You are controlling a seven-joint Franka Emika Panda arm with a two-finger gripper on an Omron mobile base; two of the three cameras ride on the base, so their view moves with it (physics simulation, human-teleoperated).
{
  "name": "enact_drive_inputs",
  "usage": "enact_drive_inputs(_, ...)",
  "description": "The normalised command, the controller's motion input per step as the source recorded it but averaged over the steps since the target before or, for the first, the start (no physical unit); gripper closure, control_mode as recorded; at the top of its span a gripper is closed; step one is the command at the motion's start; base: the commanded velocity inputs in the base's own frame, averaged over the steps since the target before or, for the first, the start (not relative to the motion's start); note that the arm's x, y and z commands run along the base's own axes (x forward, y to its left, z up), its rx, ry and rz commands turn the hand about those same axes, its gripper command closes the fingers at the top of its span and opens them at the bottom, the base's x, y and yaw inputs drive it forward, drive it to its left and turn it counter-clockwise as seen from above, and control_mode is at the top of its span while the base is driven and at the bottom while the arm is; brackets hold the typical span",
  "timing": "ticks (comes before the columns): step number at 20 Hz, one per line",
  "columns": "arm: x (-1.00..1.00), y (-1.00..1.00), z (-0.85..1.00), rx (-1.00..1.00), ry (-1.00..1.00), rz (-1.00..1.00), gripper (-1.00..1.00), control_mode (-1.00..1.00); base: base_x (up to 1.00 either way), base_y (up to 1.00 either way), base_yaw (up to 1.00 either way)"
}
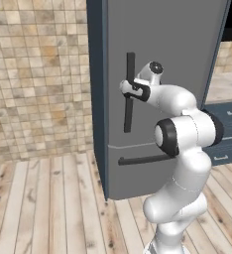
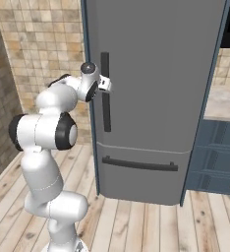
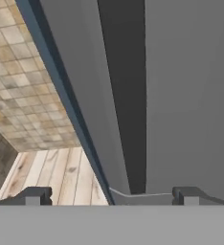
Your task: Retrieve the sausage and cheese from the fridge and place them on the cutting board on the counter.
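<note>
Fridge (image 2: 156, 74) door, shut, unlabelled; open pincer (image 3: 111, 194) straddles its handle (image 2: 105, 93).

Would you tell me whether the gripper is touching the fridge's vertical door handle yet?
Cannot tell: the hand view shows open fingertips straddling the handle; no view shows contact or gap plainly.

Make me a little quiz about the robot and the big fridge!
1. True or false: the fridge door is shut.
2. What is the hand up against? A) the tall dark door handle B) the lower drawer bar C) the tiled wall
3. Fill in: the hand's two fingers stand ____, one on each side of the handle.

Key: 1 true; 2 A; 3 open
</note>
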Motion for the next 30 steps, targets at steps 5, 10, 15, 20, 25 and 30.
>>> enact_drive_inputs(5, 0.38, -0.05, -0.04, 0.00, -0.02, 0.00, -1.00, -1.00, 0.00, 0.00, 0.00)
enact_drive_inputs(10, 0.46, 0.00, 0.00, 0.00, 0.00, 0.00, -1.00, -1.00, 0.00, 0.00, 0.00)
enact_drive_inputs(15, 0.62, 0.00, 0.00, 0.00, 0.00, 0.00, -1.00, -1.00, 0.00, 0.00, 0.00)
enact_drive_inputs(20, 0.49, 0.00, 0.00, 0.00, 0.00, 0.00, -1.00, -1.00, 0.00, 0.00, 0.00)
enact_drive_inputs(25, 0.43, 0.00, 0.00, 0.00, 0.00, 0.00, -1.00, -1.00, 0.00, 0.00, 0.00)
enact_drive_inputs(30, 0.39, 0.00, -0.05, 0.00, 0.00, 0.00, -1.00, -1.00, 0.00, 0.00, 0.00)
